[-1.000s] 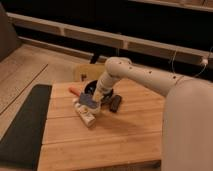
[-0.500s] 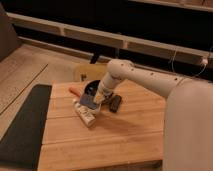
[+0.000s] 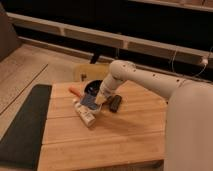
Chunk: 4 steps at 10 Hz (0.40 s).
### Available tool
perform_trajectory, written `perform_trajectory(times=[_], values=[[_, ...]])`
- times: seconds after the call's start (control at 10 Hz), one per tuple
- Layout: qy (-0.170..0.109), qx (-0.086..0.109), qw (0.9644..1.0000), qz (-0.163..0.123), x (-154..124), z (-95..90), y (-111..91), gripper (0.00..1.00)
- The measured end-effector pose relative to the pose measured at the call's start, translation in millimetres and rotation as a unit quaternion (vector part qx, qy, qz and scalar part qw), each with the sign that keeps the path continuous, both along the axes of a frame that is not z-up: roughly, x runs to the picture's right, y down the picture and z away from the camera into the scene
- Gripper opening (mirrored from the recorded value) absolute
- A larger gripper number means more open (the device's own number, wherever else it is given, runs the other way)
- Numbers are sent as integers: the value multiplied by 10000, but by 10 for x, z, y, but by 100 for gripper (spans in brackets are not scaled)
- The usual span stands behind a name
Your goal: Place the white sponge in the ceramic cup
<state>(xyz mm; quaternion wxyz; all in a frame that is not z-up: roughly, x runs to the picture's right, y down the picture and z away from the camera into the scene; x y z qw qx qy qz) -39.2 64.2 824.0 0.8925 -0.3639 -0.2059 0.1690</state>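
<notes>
The white sponge shows its bluish-grey face at the tip of my gripper, just above the wooden table. My white arm reaches in from the right and down to it. The sponge sits right over the upper end of a white bottle-shaped tube. The ceramic cup is not visible; it may be hidden behind the gripper and sponge.
A wide dark bowl stands just behind the gripper. An orange object lies to its left. A small black oblong gadget lies right of the gripper. A dark mat covers the table's left side. A chair back stands behind.
The gripper and sponge have shifted only slightly, staying over the tube's upper end. Nothing else has moved.
</notes>
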Motion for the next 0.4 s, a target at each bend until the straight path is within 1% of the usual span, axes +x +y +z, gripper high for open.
perform_trajectory(times=[0.3,0.4], values=[[-34,14,10000,-6,-13,-6,-1,80],[-73,47,10000,-23,-40,-30,-19,80]])
